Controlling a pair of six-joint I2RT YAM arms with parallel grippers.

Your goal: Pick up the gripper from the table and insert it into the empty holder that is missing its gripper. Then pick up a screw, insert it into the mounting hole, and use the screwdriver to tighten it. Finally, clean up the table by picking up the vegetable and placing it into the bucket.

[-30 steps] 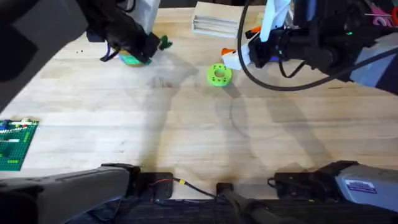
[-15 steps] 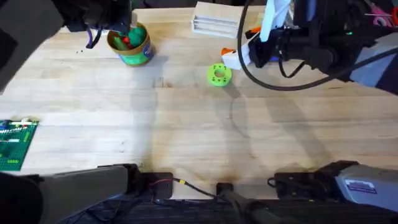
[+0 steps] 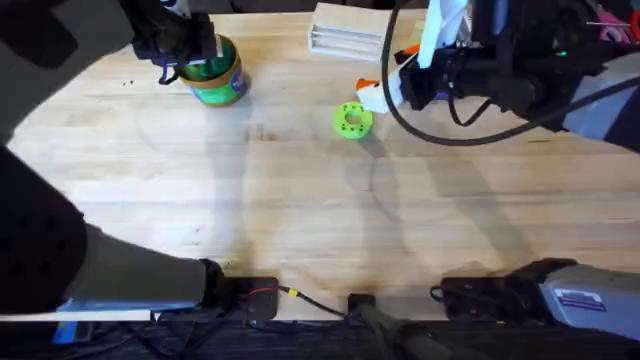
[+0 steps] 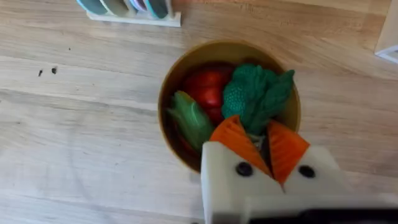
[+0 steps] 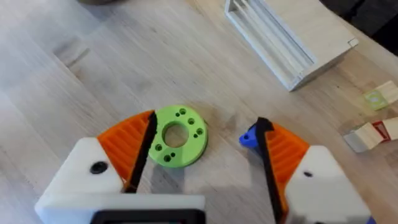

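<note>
The left gripper's point(image 3: 185, 45) fingers cannot be judged from overhead; it sits over the far rim of the bucket point(image 3: 213, 72), where a second ago it covered the bucket with the vegetable poking out beside it. That suggests the vegetable has just gone in, so the clean-up looks nearly finished. The right gripper point(image 3: 405, 82) has not moved, just beyond the green ring disc point(image 3: 351, 119).

In the left wrist view the orange pads point(image 4: 233, 140) stand slightly apart, holding nothing I can make out, with the vegetable point(image 4: 256, 93) in the bucket just ahead of them.

In the right wrist view the pads point(image 5: 130, 142) are wide open and empty, the disc between them.

No readable writing anywhere.
</note>
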